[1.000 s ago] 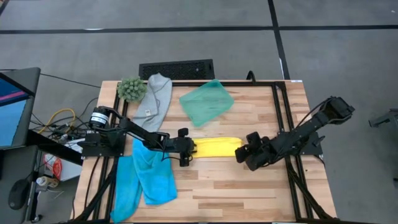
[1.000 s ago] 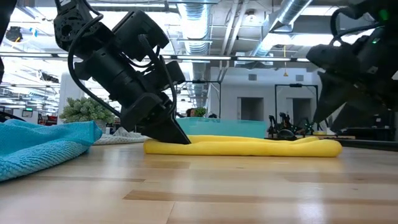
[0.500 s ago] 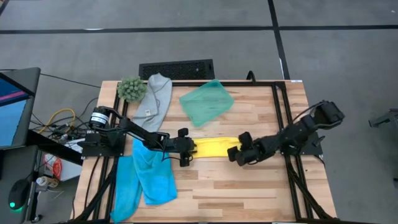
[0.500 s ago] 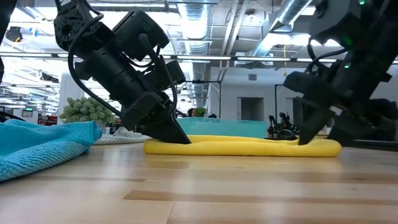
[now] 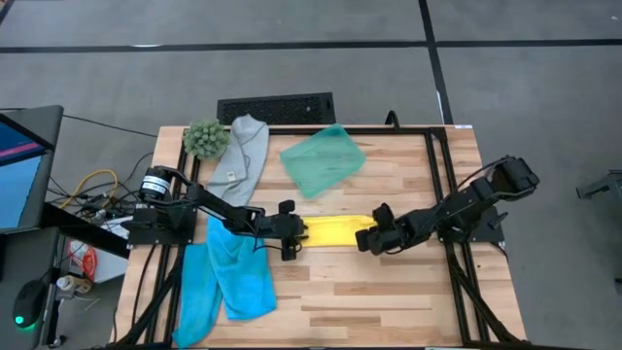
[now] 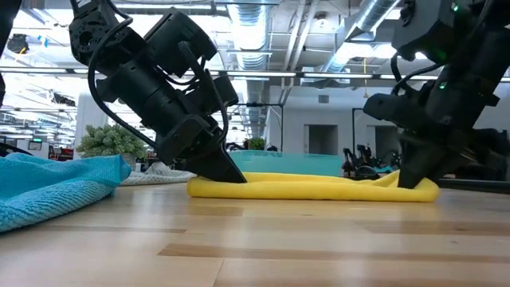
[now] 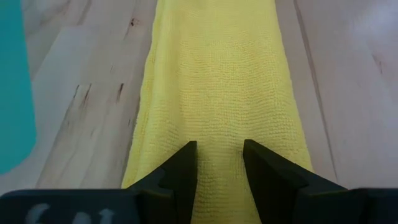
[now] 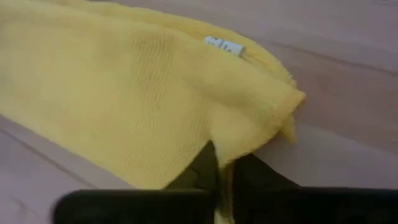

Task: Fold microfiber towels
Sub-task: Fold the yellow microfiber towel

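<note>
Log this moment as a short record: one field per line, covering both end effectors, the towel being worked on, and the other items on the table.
left end effector: part open on the yellow towel's left end, low on the table
right end effector: shut on the towel's right end
yellow towel: narrow folded strip lying flat between the two end effectors
white tag: shows near the gripped end
blue towels: two, crumpled, front left
grey towel: back left, beside the plant ball
teal tray: back centre

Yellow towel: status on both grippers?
Left gripper pins one end of the yellow towel. Right gripper shut on the other end, fabric pinched. Nothing in the way.
</note>
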You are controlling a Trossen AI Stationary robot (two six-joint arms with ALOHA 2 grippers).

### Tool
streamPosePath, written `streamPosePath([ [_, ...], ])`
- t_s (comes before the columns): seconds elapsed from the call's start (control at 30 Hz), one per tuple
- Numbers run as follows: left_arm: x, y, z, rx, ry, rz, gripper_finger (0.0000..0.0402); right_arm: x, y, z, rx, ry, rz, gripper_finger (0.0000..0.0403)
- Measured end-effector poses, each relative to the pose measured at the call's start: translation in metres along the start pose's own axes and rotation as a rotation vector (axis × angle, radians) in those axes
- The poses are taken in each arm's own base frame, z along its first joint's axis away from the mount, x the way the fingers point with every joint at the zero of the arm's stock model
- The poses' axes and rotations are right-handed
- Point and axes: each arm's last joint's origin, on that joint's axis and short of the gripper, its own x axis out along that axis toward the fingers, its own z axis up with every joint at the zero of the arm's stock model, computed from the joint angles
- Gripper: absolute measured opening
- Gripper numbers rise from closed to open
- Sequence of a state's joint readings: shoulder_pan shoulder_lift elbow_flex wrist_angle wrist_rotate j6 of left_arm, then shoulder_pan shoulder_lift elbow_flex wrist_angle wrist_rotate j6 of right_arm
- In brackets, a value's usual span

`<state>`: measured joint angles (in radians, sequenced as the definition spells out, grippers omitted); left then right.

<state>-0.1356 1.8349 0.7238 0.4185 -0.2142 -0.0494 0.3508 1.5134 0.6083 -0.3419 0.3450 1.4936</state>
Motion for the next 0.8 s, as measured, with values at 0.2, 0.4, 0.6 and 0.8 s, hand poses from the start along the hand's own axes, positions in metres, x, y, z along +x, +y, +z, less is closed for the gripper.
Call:
streamPosePath([
  [0.2,0.0,-0.001,0.001,-0.007,-0.005,-0.027,0.0125,-0.004,0.005,0.002,0.002,-0.015,0.05,0.0023],
  [0.4,0.0,-0.001,0.001,-0.009,-0.012,-0.028,0.0125,-0.015,0.024,0.01,-0.032,-0.042,0.12,0.0007],
  [0.6,0.0,-0.001,0.003,-0.013,-0.031,-0.028,0.0125,-0.03,0.051,0.025,-0.08,-0.073,0.197,0.002],
  [0.8,0.0,-0.001,0.005,-0.02,-0.051,-0.028,0.0125,-0.041,0.069,0.041,-0.141,-0.117,0.258,0.0012],
])
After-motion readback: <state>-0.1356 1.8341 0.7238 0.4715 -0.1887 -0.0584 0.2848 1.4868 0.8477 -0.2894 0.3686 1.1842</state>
